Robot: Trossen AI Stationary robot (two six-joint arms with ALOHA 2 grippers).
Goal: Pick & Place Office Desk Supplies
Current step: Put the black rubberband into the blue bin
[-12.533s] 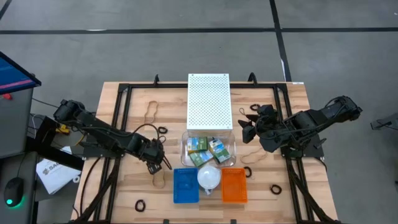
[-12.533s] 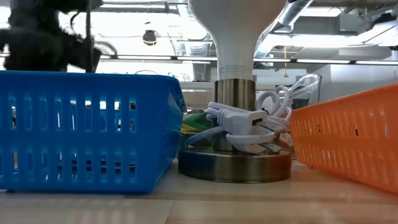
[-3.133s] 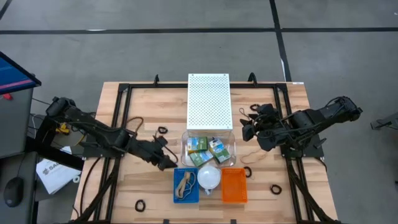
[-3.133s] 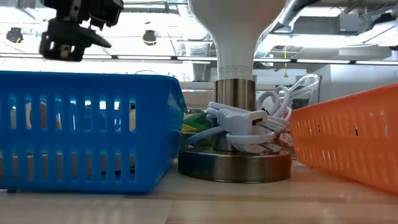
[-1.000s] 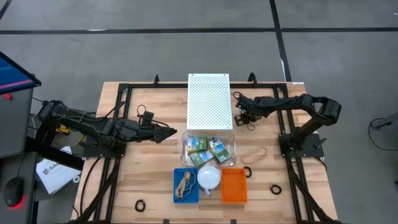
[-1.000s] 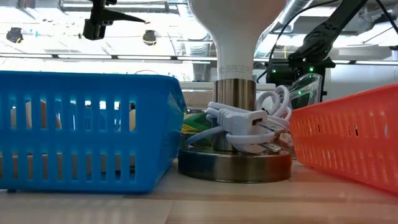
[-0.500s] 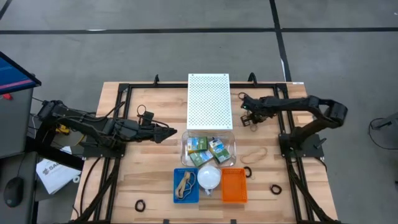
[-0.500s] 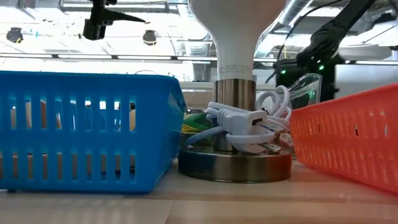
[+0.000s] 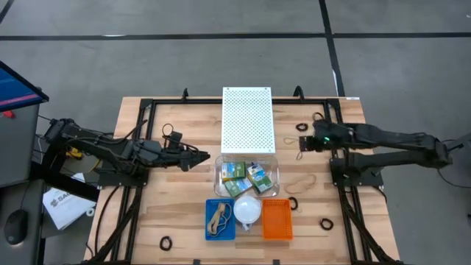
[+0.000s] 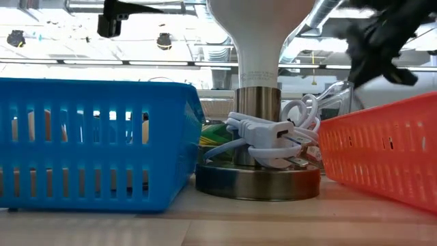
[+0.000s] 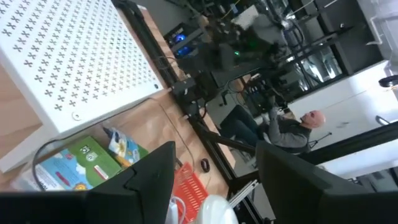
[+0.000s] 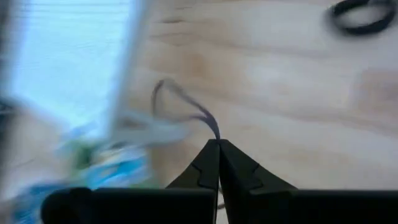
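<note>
Now the right gripper (image 12: 217, 144) — jaws shut — pinches a thin loop (image 12: 180, 102) trailing forward off its tips.

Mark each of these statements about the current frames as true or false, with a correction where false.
1. The right gripper is shut, pinching a thin loop. True.
2. The blue basket holds a tan rubber band. True.
3. The orange basket holds crayon boxes. False: it shows nothing inside; the crayon boxes lie in the clear container next to the white perforated panel.
4. The left gripper is shut on a black ring. False: its fingers stand open and hold nothing, left of the clear container.
5. A lamp stands between the two baskets. True.
</note>
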